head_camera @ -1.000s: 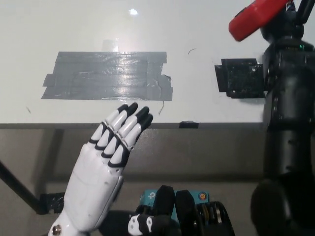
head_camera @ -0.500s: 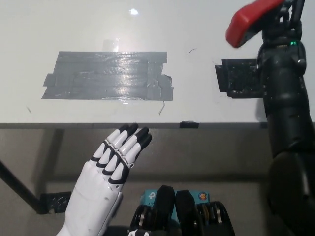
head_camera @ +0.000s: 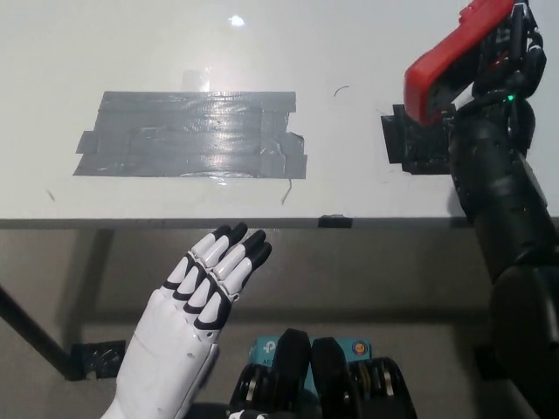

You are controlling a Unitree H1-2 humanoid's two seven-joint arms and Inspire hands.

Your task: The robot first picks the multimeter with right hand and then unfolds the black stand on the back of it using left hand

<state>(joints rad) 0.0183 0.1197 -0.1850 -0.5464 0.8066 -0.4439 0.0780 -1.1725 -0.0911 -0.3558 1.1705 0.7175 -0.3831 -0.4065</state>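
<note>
Right hand (head_camera: pixel 507 44): closed around the red multimeter (head_camera: pixel 445 61), lifted above the table (head_camera: pixel 367 44).
Left hand (head_camera: pixel 196 305): empty, fingers (head_camera: pixel 236 253) straight and slightly apart, just short of the table edge.

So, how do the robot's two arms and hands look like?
The left hand is glossy white, with black fingertips and black joint segments. The right arm is bulky and matte black all over, with a small green light near the wrist; the right hand is black too.
</note>
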